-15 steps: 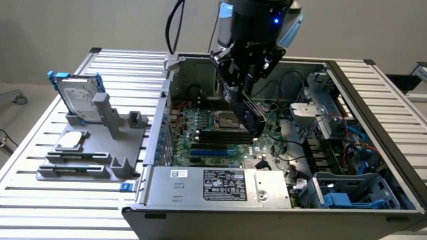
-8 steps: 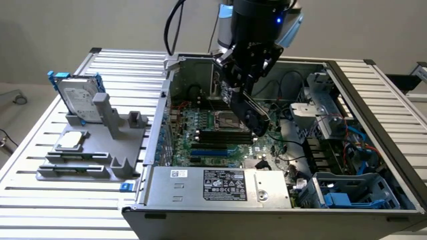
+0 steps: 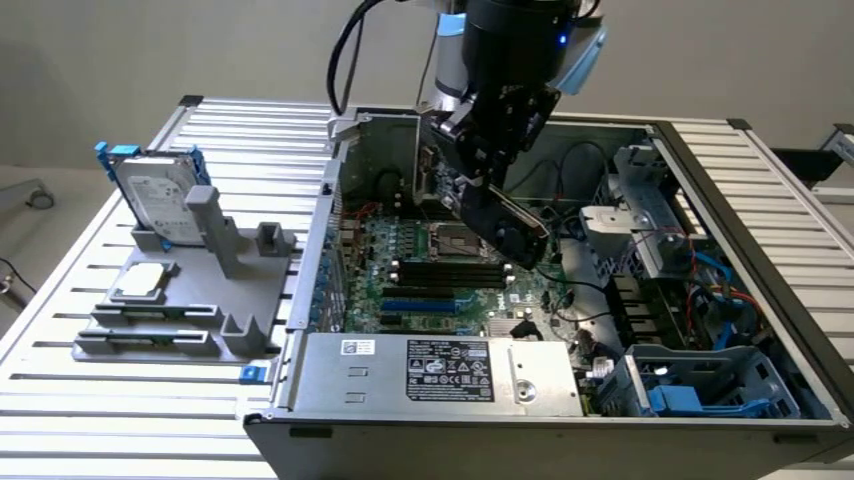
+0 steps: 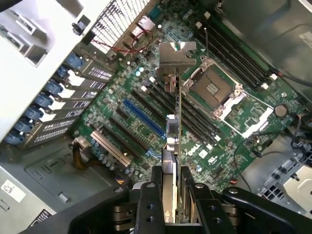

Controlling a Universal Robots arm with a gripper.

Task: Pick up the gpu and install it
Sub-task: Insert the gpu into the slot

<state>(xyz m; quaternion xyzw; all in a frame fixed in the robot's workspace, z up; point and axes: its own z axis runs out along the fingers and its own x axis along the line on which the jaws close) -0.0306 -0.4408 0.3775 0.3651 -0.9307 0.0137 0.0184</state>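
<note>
From where I stood, the gripper point(image 4: 169, 192) had its jaws partly closed on the gpu point(image 4: 172, 136), held edge-on above the motherboard point(image 4: 122, 85) inside the open case point(image 3: 534, 428); the card looked light, stiff and fragile, best pinched along its plain upper edge.

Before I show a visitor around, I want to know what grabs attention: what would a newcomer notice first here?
The gripper, clamped on the gpu held on edge over the green motherboard inside the open computer case. Next, the silver hard drive in a blue bracket, standing on the grey holder at the exterior view's left.
</note>
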